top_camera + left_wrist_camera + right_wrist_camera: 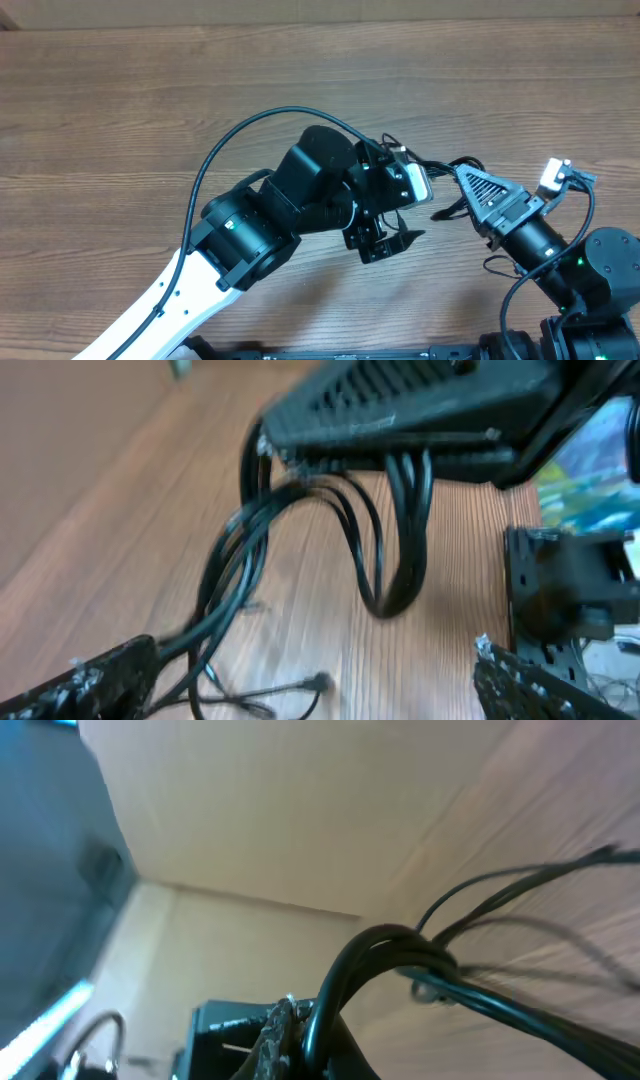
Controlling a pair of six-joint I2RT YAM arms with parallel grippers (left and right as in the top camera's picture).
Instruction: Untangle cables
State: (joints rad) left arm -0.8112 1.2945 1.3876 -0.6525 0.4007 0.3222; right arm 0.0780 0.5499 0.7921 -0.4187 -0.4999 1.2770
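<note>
The cables (pixel 372 550) are thin black cords hanging in loops from my right gripper (pixel 462 177), which is shut on the bundle; its dark slotted body fills the top of the left wrist view. In the right wrist view the bundle (pixel 385 955) arches out of the shut right gripper (pixel 300 1020) and fans out over the wood. My left gripper (pixel 310 690) stands wide open high above the table. Several strands pass its left finger (pixel 85 685), and a small plug end (pixel 320 682) lies between the fingers. From overhead, the left gripper (pixel 385 243) sits just left of the cables (pixel 447 207).
The wooden table (pixel 150 100) stretches away to the left and back. The left arm's thick black cable (pixel 215 160) arcs above its wrist. The two arms are close together at the front right, with the right arm's base (pixel 600 270) near the table's corner.
</note>
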